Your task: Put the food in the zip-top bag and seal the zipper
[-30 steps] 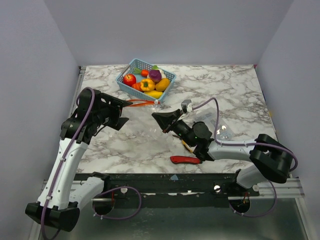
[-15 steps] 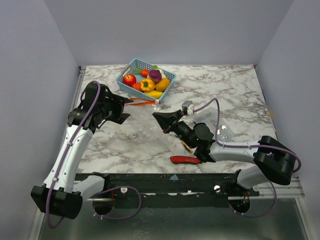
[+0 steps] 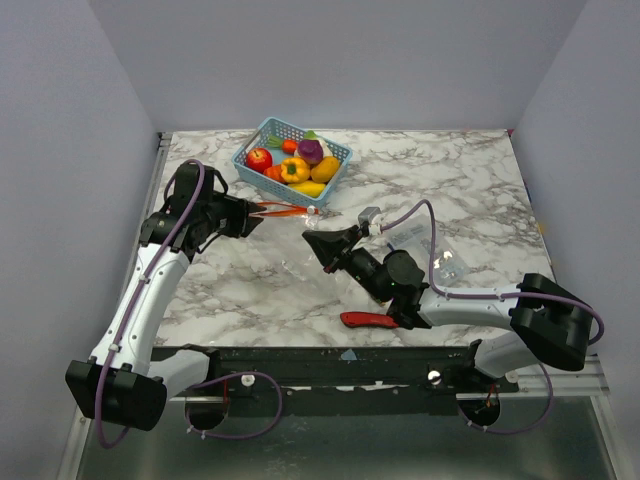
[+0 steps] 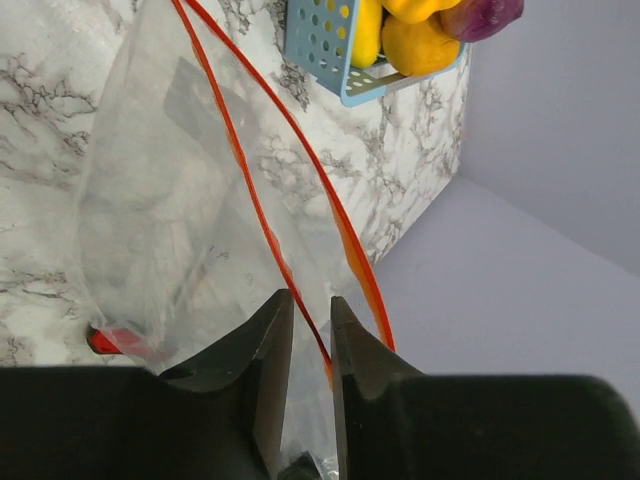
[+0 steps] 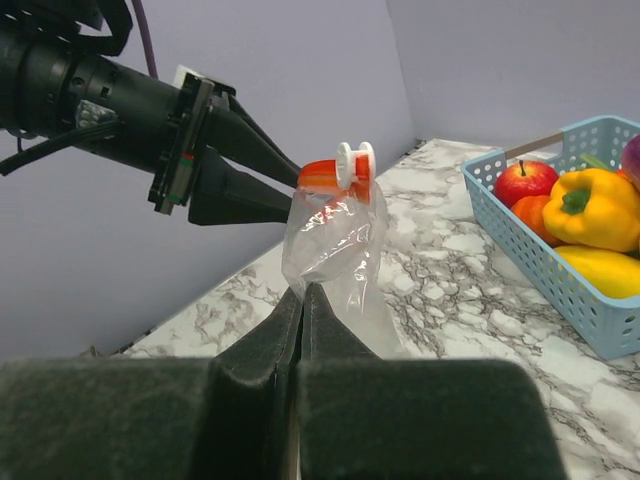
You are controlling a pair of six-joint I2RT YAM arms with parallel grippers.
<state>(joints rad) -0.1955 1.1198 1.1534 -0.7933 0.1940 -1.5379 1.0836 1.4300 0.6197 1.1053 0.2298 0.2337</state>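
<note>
The zip-top bag hangs above the marble table, held up between both arms. My right gripper is shut on the bag's clear film below the mouth. The zipper runs red-orange along the mouth, with a white slider at its end. My left gripper straddles one zipper strip. Its jaws stand narrow, with a gap still showing on both sides of the strip. The food lies in the light blue basket behind the bag.
A red-handled utility knife lies near the front edge under my right arm. A stiff clear packet lies to the right of centre. Grey walls close in the table on the left, back and right.
My left gripper has stayed at the bag's mouth, and its jaws have narrowed from wide open around one zipper strip. The right gripper stays shut on the bag, almost still.
</note>
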